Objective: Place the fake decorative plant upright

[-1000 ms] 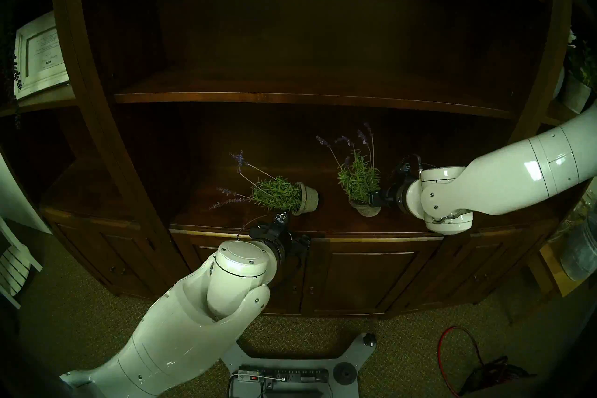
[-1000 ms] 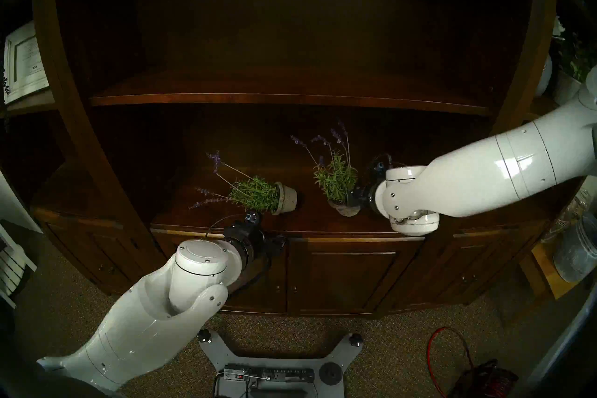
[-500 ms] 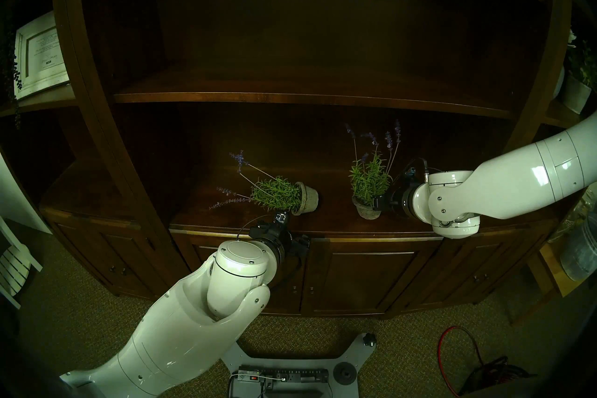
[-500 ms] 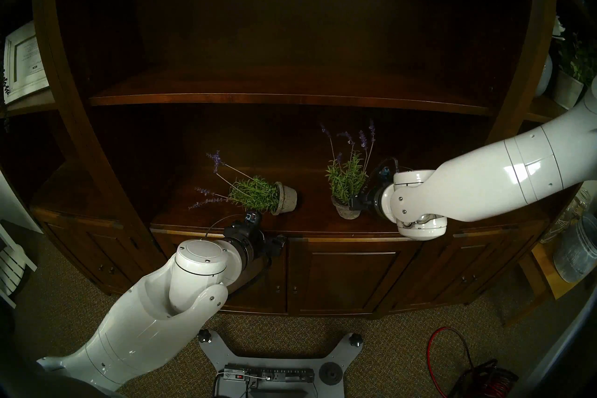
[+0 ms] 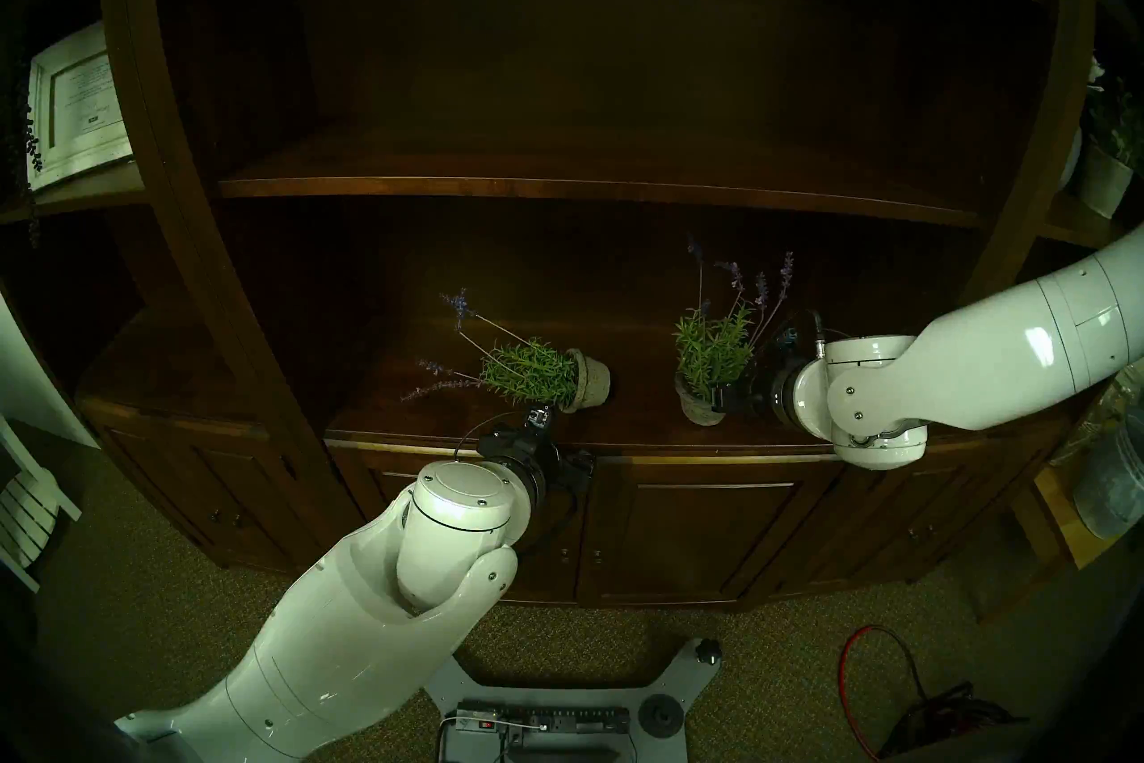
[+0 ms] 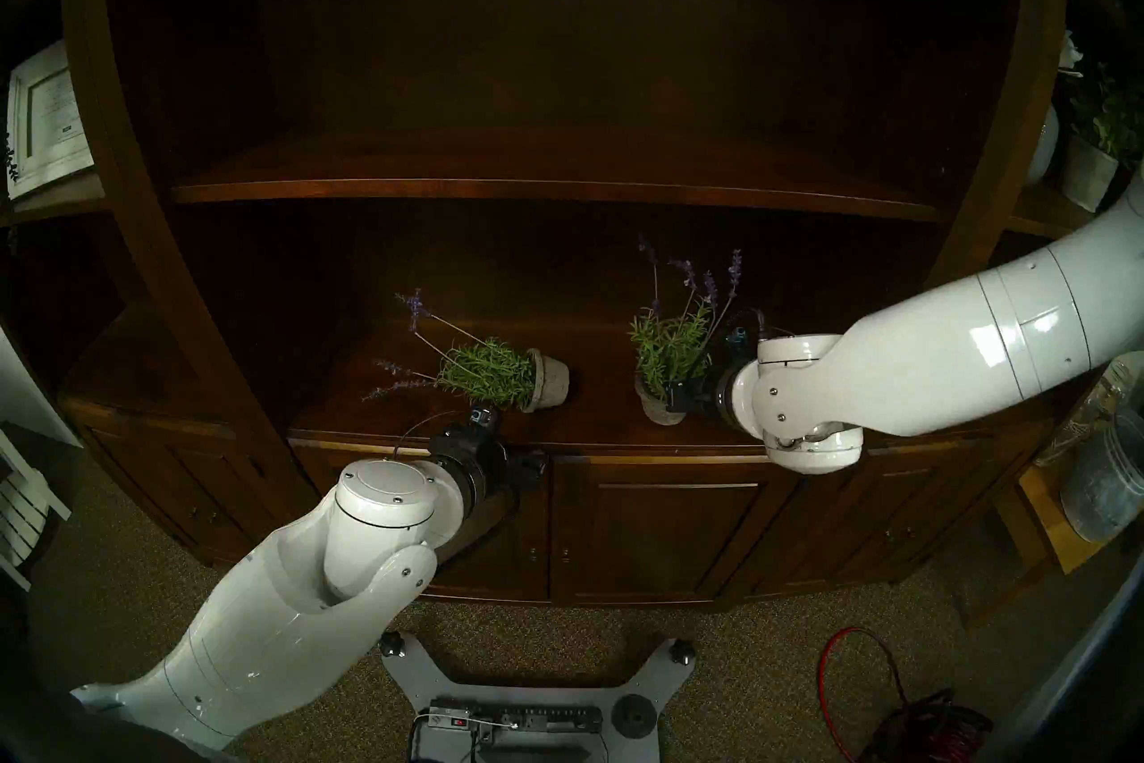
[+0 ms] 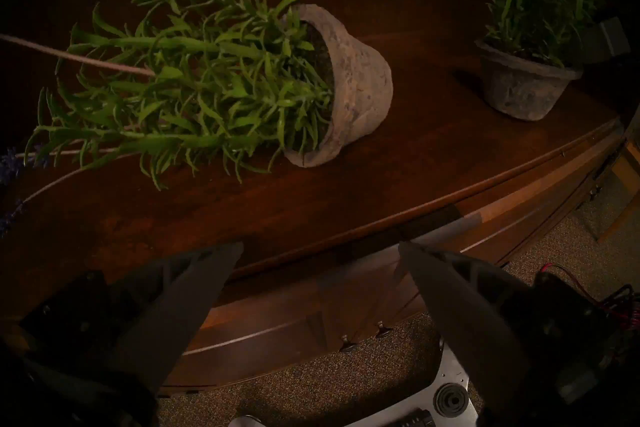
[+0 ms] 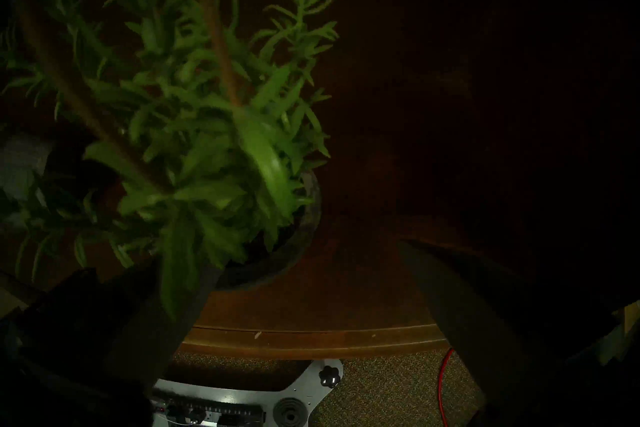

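Observation:
Two fake lavender plants in grey pots are on the dark wooden cabinet top (image 5: 625, 430). One plant (image 5: 545, 378) (image 6: 501, 381) lies on its side, its pot (image 7: 360, 86) pointing right and its stems pointing left. The other plant (image 5: 706, 365) (image 6: 665, 359) stands upright in its pot (image 7: 519, 93). My right gripper (image 5: 721, 399) (image 6: 678, 396) (image 8: 301, 256) is at that pot's right side with its fingers spread. The pot is against one finger and clear of the other. My left gripper (image 5: 576, 467) (image 7: 320, 244) is open and empty at the cabinet's front edge, in front of the tipped pot.
A shelf board (image 5: 557, 186) runs above the plants. A framed picture (image 5: 74, 105) stands at the far left and a white potted plant (image 5: 1108, 173) at the far right. A grey metal bucket is at the lower right. A red cable (image 5: 879, 681) lies on the carpet.
My right gripper has moved slightly to the right at the right plant. The plant has gone from leaning left to upright. The left arm and the tipped plant have not moved.

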`<state>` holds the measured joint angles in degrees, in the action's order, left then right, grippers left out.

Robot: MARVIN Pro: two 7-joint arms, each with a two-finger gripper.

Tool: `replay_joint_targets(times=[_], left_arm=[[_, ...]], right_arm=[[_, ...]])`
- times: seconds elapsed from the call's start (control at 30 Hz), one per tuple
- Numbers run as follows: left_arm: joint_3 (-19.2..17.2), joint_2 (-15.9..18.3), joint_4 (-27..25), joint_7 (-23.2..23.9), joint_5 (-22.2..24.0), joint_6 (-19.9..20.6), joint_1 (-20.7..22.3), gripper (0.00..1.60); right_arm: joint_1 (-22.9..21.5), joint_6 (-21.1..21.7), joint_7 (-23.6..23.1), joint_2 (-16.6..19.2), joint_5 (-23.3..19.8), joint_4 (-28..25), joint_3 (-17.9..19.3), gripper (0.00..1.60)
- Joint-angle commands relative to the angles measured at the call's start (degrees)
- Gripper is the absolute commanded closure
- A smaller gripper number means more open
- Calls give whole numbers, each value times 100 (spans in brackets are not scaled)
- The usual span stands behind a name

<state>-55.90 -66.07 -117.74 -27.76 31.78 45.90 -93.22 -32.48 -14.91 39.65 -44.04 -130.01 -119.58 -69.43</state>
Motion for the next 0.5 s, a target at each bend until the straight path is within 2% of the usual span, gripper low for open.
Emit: replay_joint_targets(times=[0.0,0.47], left_arm=[[-34,-38,-174,3,-15,-36,104,0],[-35,-38,-176,4,-16,-36,103,0]], right_arm=[[-304,-99,79,36,114,-112,64,0],[-412,-174,215,92,221,-377,1,0]])
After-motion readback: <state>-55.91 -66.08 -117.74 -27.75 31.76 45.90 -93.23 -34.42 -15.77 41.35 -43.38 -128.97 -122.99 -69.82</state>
